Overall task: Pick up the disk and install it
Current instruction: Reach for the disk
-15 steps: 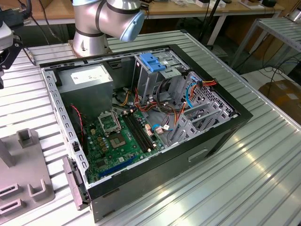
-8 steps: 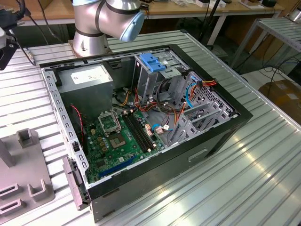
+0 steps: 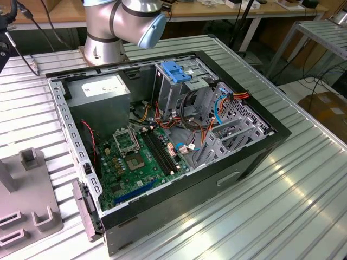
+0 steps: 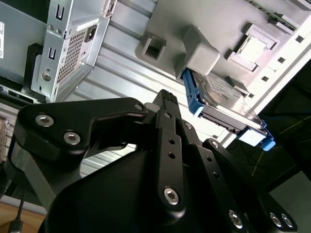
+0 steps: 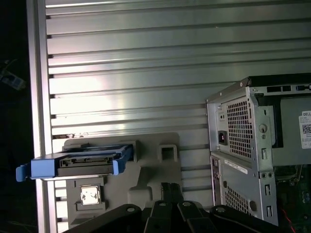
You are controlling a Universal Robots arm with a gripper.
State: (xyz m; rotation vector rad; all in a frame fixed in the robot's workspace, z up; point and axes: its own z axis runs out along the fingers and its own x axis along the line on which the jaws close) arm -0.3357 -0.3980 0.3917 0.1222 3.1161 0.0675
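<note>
In the second wrist view, the grey holder point(image 4: 200, 56) covers one end of the disk point(image 4: 228, 99).

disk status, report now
Gripper apart from disk, holding nothing. Disk in grey holder, not yet picked. Case beside holder, not between them.

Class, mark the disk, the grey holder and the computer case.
the disk point(image 5: 85, 164), first wrist view, grey side edge
the grey holder point(image 5: 146, 187), first wrist view, flat base
the computer case point(image 3: 255, 160), exterior view, dark outer wall
</note>
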